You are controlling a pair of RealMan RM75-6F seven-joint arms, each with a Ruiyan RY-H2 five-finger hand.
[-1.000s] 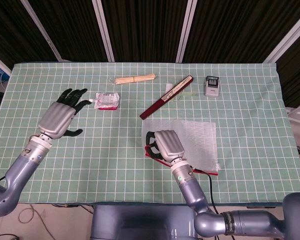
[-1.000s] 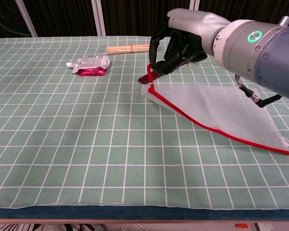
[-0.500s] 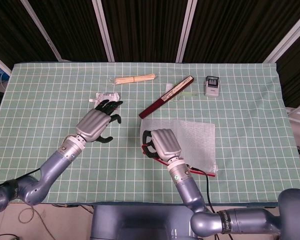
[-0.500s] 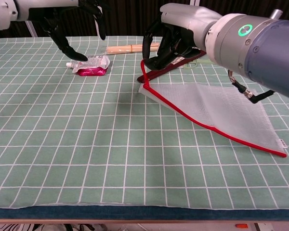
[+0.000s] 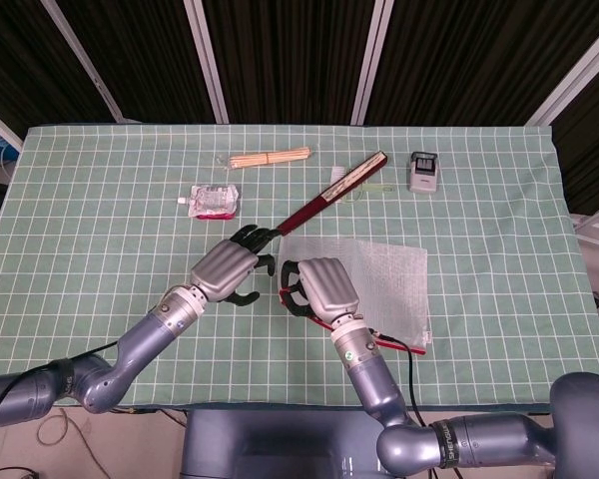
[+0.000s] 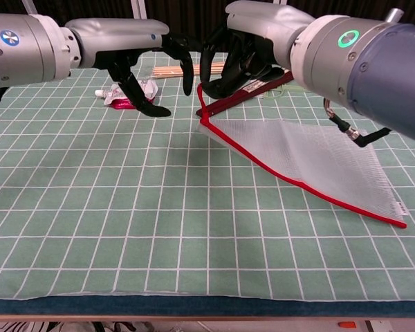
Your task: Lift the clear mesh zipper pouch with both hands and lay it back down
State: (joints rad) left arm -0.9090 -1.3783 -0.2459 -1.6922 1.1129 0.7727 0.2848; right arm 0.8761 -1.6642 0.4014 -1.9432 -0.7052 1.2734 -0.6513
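Observation:
The clear mesh zipper pouch [image 5: 384, 284] [image 6: 311, 155] with red trim lies right of the table's middle. Its left corner is raised off the green checked cloth and its far right end rests on the cloth. My right hand [image 5: 319, 286] [image 6: 252, 41] grips that raised red-edged corner, fingers curled around the trim. My left hand [image 5: 230, 269] [image 6: 135, 52] hovers just left of the same corner with its fingers spread, holding nothing and not touching the pouch.
A pink sachet [image 5: 213, 201] [image 6: 128, 97] lies behind the left hand, with a bundle of wooden sticks [image 5: 270, 158] further back. A long dark red case [image 5: 334, 192] lies diagonally behind the pouch, and a small grey device [image 5: 423, 171] sits at the back right.
My left hand has swung right from near the pink sachet to just beside the pouch's raised corner. My right hand has kept holding that corner raised in about the same place.

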